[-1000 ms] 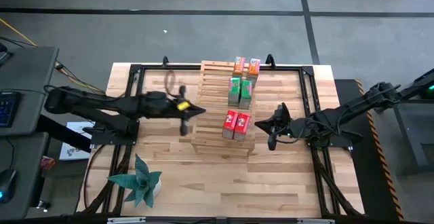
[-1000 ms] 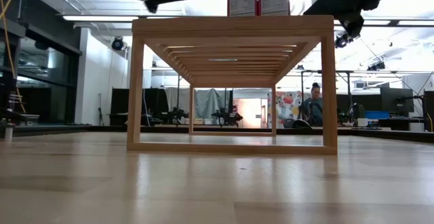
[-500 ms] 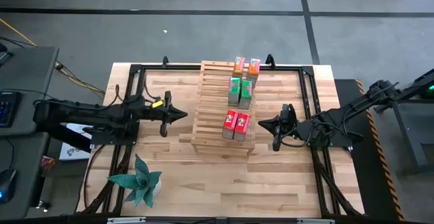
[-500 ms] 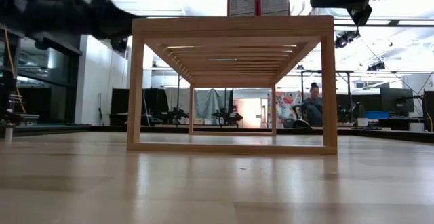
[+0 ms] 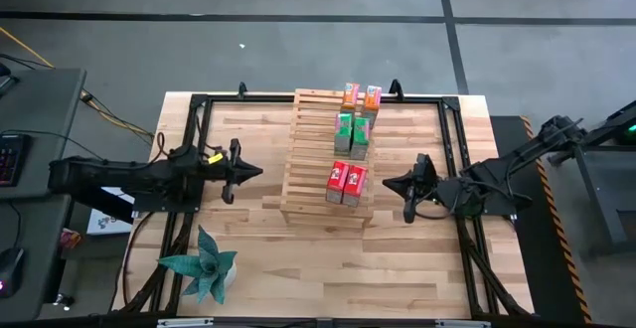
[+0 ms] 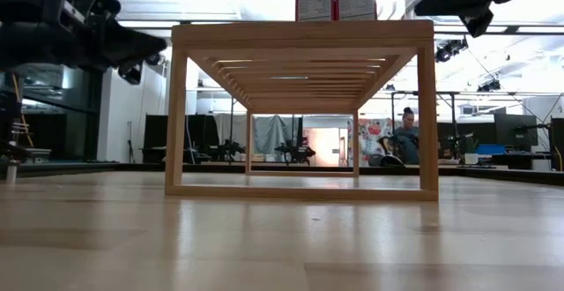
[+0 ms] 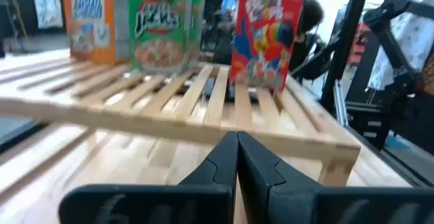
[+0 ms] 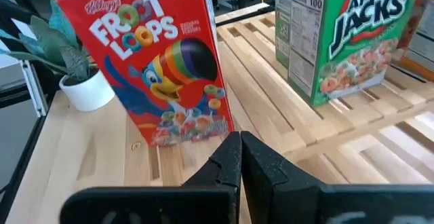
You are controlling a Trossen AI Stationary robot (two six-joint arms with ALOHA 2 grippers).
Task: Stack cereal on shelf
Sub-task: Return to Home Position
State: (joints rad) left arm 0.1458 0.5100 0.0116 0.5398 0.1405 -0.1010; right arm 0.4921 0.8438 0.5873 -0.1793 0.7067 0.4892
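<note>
The light wood slatted shelf stands mid-table. On it six cereal boxes stand upright on their bottom ends in pairs. The orange pair is on the far tier, the green pair in the middle, and the red pair on the near tier. My left gripper hangs shut over the table left of the shelf, pointing at it. My right gripper is shut just right of the red pair. The red box and a green box fill the right wrist view.
A teal spiky plant in a white pot sits near the table's near left corner. Black frame rails run along the table's sides. Bare tabletop lies in front of the shelf. A person sits far behind in the room.
My left gripper has drawn back from the shelf's left edge toward the table's left edge and has come lower. My right gripper has backed a little toward the table's right edge. The boxes have stayed where they were.
</note>
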